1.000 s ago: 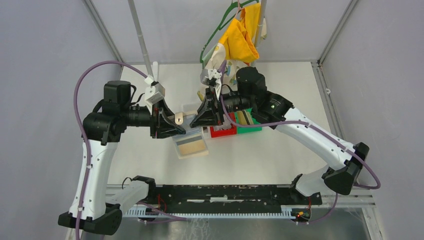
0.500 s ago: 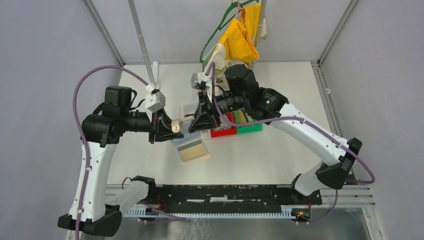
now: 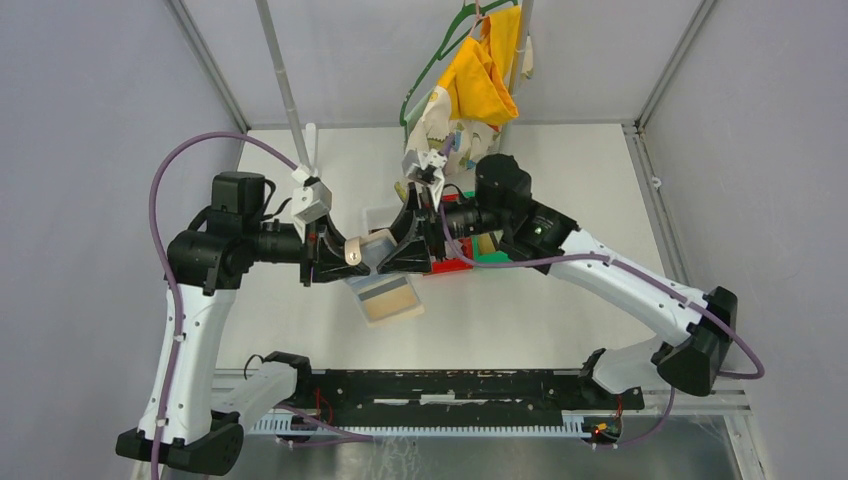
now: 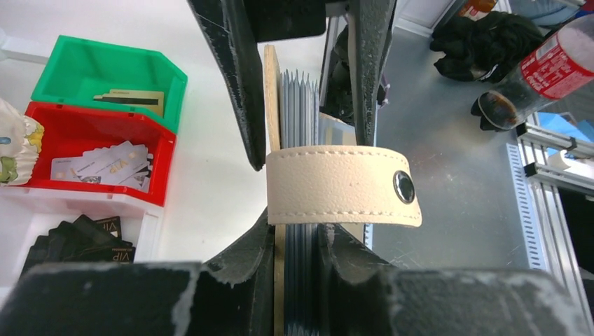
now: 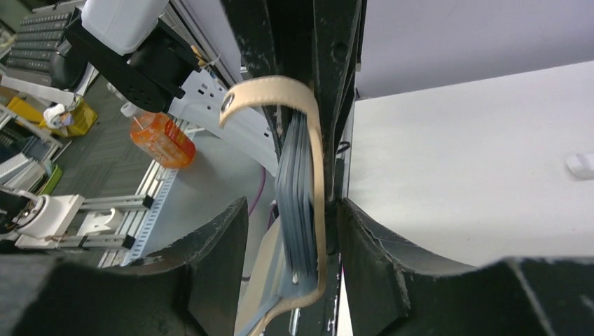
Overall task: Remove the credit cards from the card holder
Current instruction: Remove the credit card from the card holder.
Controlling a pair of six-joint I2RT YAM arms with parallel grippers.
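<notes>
Pins the card holder (image 3: pixel 385 298), just left of the red bin (image 3: pixel 447 266), in the clenched jaws of the left gripper (image 4: pixel 298 234), snap tab (image 4: pixel 343 185) wrapped across. Presents its clear sleeves (image 4: pixel 301 98) edge-on, long axis running straight into the right gripper (image 5: pixel 291 210). Straddles them there, jaws released, gaps both sides; probably needs a pinch next.

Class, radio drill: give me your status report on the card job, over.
Left gripper shut on card holder. Right gripper open, straddling it, no card gripped. Snap strap crosses its open edge.
</notes>
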